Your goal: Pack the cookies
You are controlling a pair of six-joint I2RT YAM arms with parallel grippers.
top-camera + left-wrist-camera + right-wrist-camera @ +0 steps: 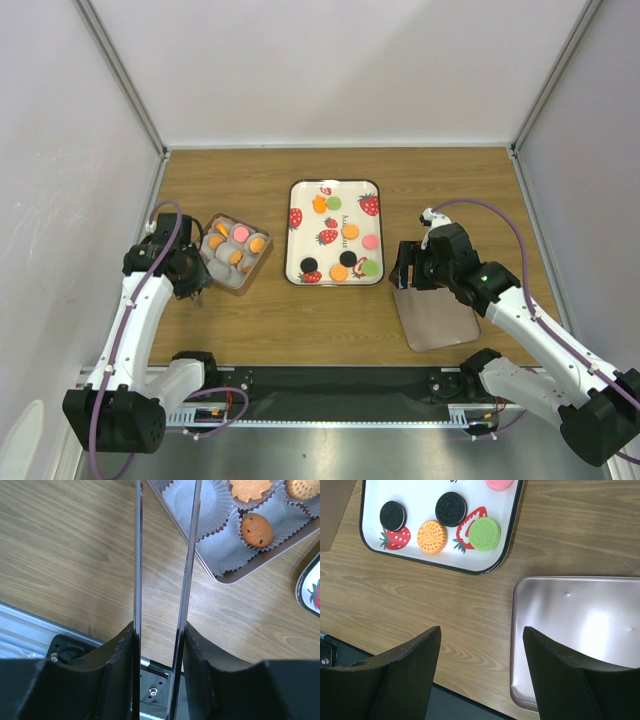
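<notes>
Near the box, left fingers tight on thin blades, perhaps tongs; right fingers wide apart, empty.

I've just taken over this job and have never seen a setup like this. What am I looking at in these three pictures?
Two robot arms sit at the near edge of the table. The wide picture looks down from above; the other two come from a camera on each wrist. In the middle, a strawberry-print tray holds loose cookies. To the left, a tin lined with paper cups is partly filled. The left end effector grips thin tongs beside it. The right end effector is open and empty, at the edge of a metal lid.
</notes>
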